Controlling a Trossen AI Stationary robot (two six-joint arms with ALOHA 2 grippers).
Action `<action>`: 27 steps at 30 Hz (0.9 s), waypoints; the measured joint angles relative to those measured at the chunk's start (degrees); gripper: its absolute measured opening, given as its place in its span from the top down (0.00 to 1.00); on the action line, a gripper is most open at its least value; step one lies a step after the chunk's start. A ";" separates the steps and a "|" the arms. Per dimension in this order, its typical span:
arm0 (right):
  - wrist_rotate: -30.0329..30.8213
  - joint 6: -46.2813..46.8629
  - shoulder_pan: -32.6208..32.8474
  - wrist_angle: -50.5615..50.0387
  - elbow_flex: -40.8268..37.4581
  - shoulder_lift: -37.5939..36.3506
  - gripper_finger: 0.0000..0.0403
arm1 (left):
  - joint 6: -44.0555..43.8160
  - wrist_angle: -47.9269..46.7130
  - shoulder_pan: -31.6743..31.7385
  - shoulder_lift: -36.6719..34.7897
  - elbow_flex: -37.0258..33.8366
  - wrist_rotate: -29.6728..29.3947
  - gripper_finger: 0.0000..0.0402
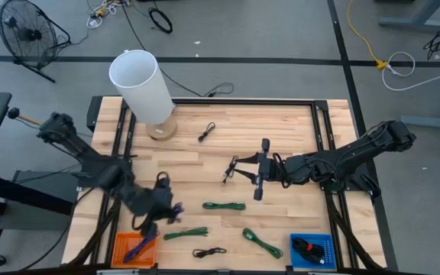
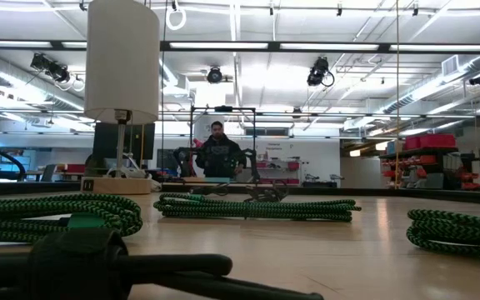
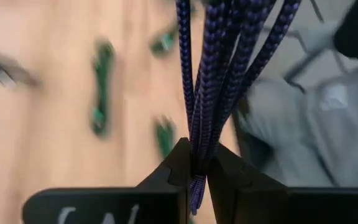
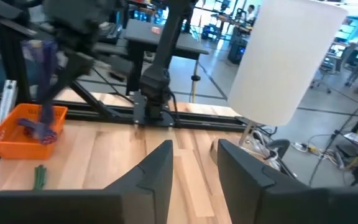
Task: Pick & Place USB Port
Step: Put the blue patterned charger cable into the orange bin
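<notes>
Above the orange tray (image 1: 122,250) at the counter's (image 1: 281,137) near-left corner, the left hand (image 1: 161,208) is clenched on a bundle of purple cable (image 3: 213,74), which dangles from the pinch toward the tray. To finish well, I'd lower until the loops sit inside the tray's walls before letting go, so nothing drapes over the rim. Beyond the tray, mid-counter, the right hand (image 1: 260,169) waits with fingers parted, holding nothing.
</notes>
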 joint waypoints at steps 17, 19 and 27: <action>0.36 -1.45 -0.07 -0.42 0.00 0.00 0.69 | -41.09 -10.32 -22.38 4.25 0.00 -1.02 0.92; 0.36 -1.85 -0.11 -0.39 0.00 0.00 0.69 | -44.28 -10.50 -23.67 5.60 0.02 -1.80 0.92; 0.36 -2.84 -1.19 -0.02 0.00 0.00 0.69 | -56.17 -14.22 -25.50 11.44 0.07 0.17 0.92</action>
